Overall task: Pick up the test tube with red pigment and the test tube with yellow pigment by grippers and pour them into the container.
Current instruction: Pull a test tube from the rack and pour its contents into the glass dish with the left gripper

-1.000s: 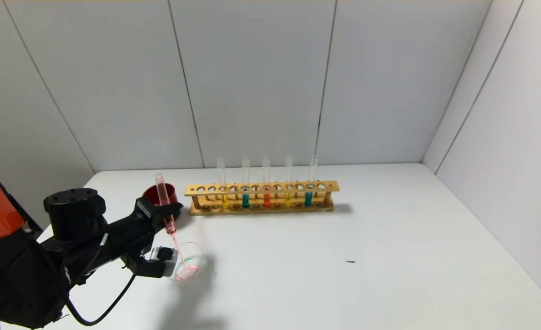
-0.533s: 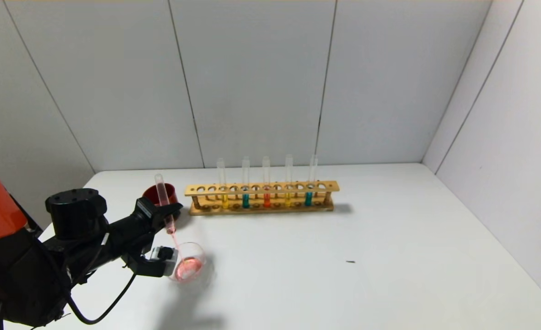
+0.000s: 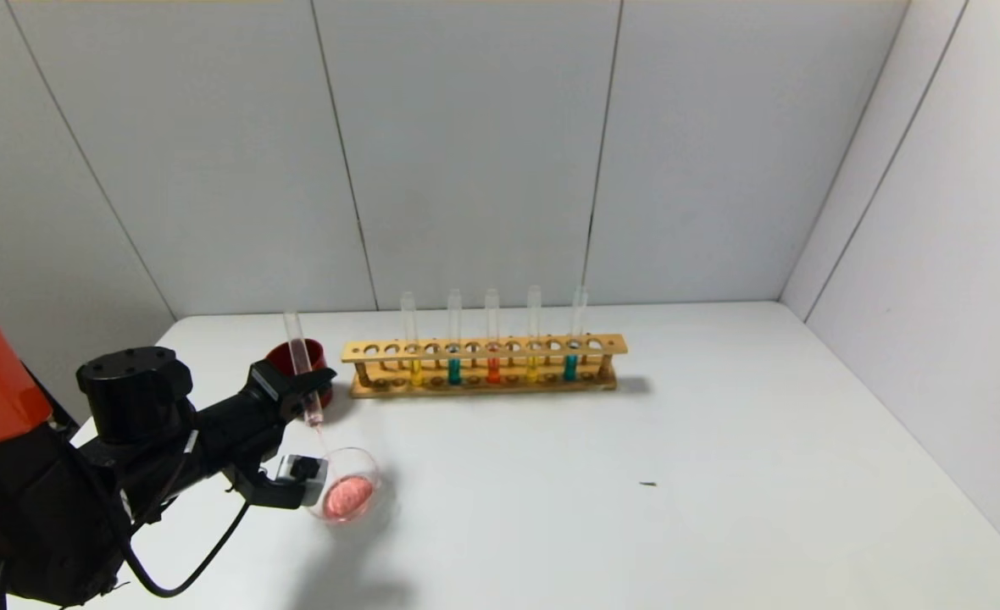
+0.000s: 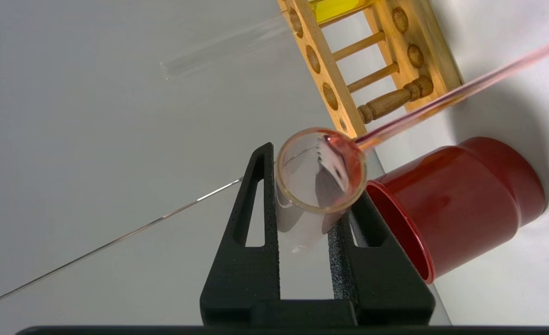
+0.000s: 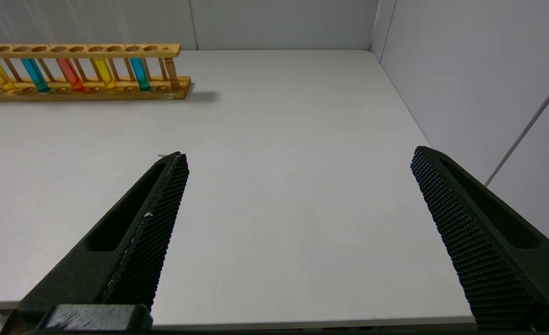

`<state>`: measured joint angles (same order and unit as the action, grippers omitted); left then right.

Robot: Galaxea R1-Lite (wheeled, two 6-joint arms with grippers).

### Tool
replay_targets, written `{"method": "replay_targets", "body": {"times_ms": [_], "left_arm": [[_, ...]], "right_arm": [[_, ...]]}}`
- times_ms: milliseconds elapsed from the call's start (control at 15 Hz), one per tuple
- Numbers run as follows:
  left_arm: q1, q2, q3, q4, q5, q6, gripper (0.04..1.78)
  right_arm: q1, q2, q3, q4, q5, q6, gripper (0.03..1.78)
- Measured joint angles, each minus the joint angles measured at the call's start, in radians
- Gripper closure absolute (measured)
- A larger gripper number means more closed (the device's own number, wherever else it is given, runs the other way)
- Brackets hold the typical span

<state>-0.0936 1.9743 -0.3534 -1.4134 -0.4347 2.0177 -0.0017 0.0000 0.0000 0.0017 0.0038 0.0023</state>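
My left gripper [image 3: 308, 395] is shut on the test tube with red pigment [image 3: 300, 360], holding it mouth down over the container. The tube looks almost drained, with a pink tint. In the left wrist view the tube's mouth [image 4: 321, 170] sits between the jaws of the left gripper [image 4: 309, 186], and a thin red stream [image 4: 442, 97] leaves it. The container [image 3: 366, 464] is a clear glass dish holding red liquid. Two test tubes with yellow pigment [image 3: 415, 369] [image 3: 532, 367] stand in the rack. My right gripper [image 5: 297, 156] is open, empty and far from the rack.
A wooden rack [image 3: 483, 347] at the back holds yellow, teal and orange-red tubes; it also shows in the right wrist view [image 5: 83, 95]. A dark red cup [image 3: 284, 356] stands just behind the held tube, left of the rack. A small dark speck [image 3: 648, 484] lies on the table.
The red liquid has run out of the held tube into the dish, where the pool has grown. The stream has thinned. The left gripper barely shifted.
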Motion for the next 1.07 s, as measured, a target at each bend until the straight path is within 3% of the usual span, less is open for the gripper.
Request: {"method": "replay_targets", "body": {"times_ms": [1067], "left_arm": [[0.0, 0.004, -0.009, -0.105, -0.003, 0.081, 1.48]], "right_arm": [[0.0, 0.0, 0.0, 0.0, 0.0, 0.0, 0.06]]}}
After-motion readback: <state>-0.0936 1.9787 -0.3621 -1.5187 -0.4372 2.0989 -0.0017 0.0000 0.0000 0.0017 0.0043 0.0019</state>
